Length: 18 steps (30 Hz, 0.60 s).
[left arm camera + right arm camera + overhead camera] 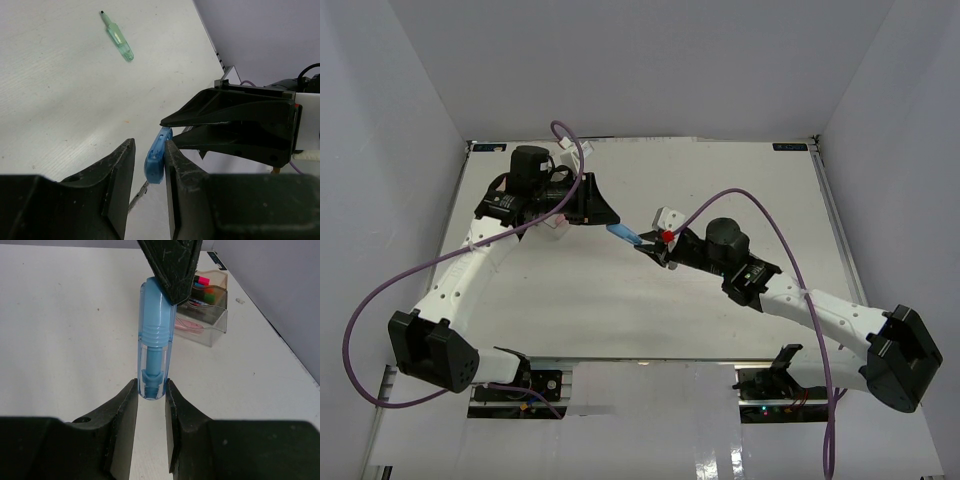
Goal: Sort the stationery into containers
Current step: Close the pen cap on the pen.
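A translucent blue marker point(623, 235) hangs above the table between my two grippers. My right gripper point(151, 385) is shut on its clear cap end point(152, 375), both fingers pressing it. My left gripper point(150, 145) is open around the other end point(156, 162): the marker touches one finger and a gap shows to the other. In the top view the left gripper point(610, 222) and right gripper point(650, 250) face each other mid-table. The containers point(207, 315) stand behind the marker in the right wrist view, holding pink, green and blue stationery.
A mint-green marker point(119, 42) lies alone on the white table point(60, 100). The table's back edge and the grey wall point(280, 300) run close behind the containers. Purple cables point(570, 140) loop over both arms.
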Each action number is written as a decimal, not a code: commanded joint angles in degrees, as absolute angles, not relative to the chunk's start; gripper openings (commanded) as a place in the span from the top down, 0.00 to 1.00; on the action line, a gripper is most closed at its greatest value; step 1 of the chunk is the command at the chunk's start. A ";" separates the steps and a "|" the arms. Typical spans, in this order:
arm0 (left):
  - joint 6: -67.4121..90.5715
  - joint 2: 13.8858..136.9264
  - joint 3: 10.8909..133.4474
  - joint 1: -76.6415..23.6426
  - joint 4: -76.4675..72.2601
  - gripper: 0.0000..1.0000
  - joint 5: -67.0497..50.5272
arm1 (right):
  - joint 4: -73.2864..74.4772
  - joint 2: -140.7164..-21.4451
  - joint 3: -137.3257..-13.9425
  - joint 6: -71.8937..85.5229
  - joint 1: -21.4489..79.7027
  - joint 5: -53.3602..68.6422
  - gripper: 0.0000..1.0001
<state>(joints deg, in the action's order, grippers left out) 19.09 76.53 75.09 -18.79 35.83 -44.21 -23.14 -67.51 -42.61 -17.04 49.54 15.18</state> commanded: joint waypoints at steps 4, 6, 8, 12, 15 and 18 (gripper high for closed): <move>18.46 73.83 74.62 -18.98 36.21 0.61 -44.03 | -27.33 -67.50 -45.44 -17.67 49.75 15.12 0.90; 18.63 73.65 74.09 -19.07 35.95 0.64 -44.03 | -27.60 -67.67 -45.44 -17.49 49.75 15.12 0.91; 19.07 73.48 73.13 -19.07 35.25 0.69 -44.03 | -27.77 -67.76 -45.53 -17.14 49.75 15.03 0.91; 19.86 73.13 71.37 -19.34 33.67 0.79 -45.35 | -27.86 -68.20 -46.14 -16.96 49.66 14.68 0.92; 20.21 73.12 70.84 -19.86 32.79 0.82 -45.97 | -28.12 -68.38 -46.67 -16.96 49.66 14.94 0.92; 20.30 73.21 70.58 -20.56 32.34 0.83 -46.05 | -28.56 -68.55 -47.28 -16.87 49.75 14.94 0.92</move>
